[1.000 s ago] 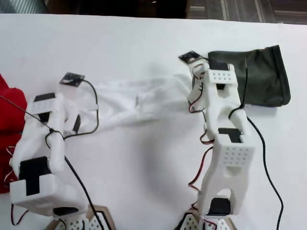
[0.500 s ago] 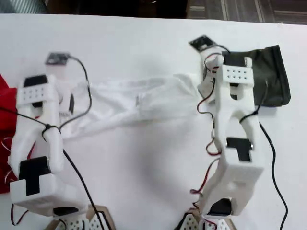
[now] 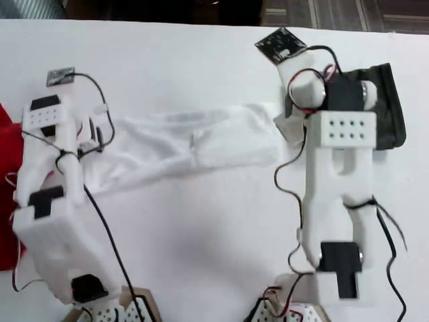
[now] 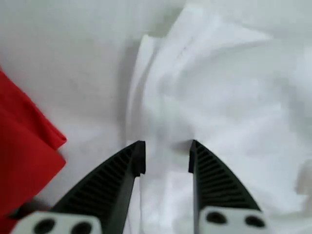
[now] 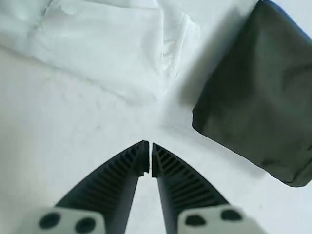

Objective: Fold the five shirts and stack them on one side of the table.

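A white shirt lies stretched sideways across the middle of the table, rumpled along its length. My left gripper sits at its left end. In the left wrist view the left gripper is open just over the white shirt, with nothing gripped. My right gripper is at the shirt's right end. In the right wrist view the right gripper is shut and empty over bare table, between the white shirt and a folded dark green shirt.
The dark green shirt lies at the right rear, partly under the right arm. A red shirt is bunched at the table's left edge, close to the left gripper. The white table is bare in front.
Both arms drew back from the white shirt's ends: the left one went left, the right one rose and shifted right toward the dark green shirt. The shirt now lies slightly more spread.
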